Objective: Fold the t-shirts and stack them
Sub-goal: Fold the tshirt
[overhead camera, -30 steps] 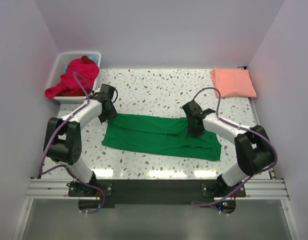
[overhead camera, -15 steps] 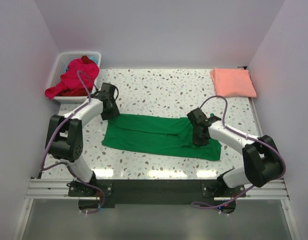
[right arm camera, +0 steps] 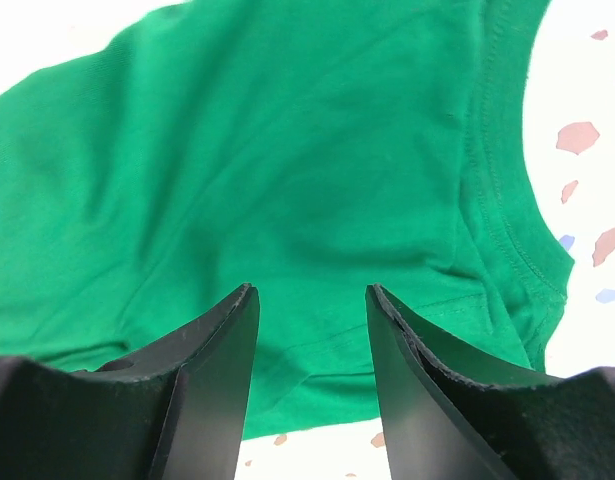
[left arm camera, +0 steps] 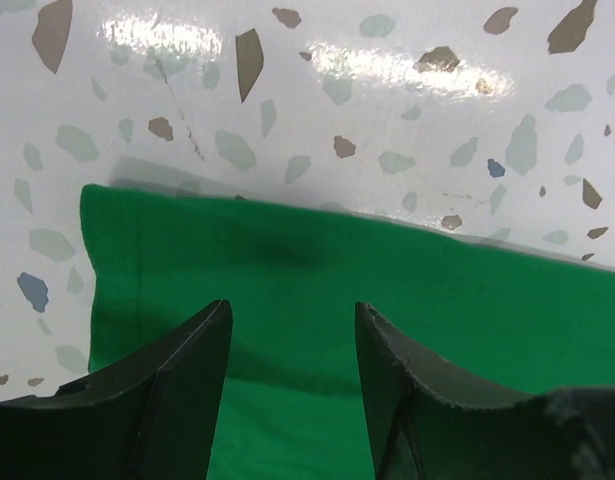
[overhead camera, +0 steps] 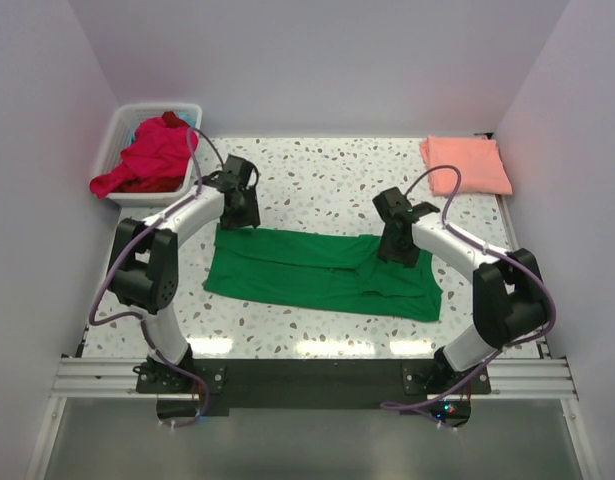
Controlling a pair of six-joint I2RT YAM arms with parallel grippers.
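A bright green t-shirt lies folded into a long band across the middle of the table. My left gripper is open and empty above its far left corner; the green cloth fills the view below the jaws. My right gripper is open and empty above the shirt's far right part, near the collar. A salmon-pink t-shirt lies folded at the far right corner. Red and magenta t-shirts are heaped in the white basket.
The white plastic basket stands at the far left corner, a shirt hanging over its left side. The terrazzo table has walls on the left, back and right. The arm bases sit at the near edge.
My left gripper has moved right and farther back along the shirt's far edge. My right gripper has moved down toward the near edge and back up to the far right part. The shirt lies the same.
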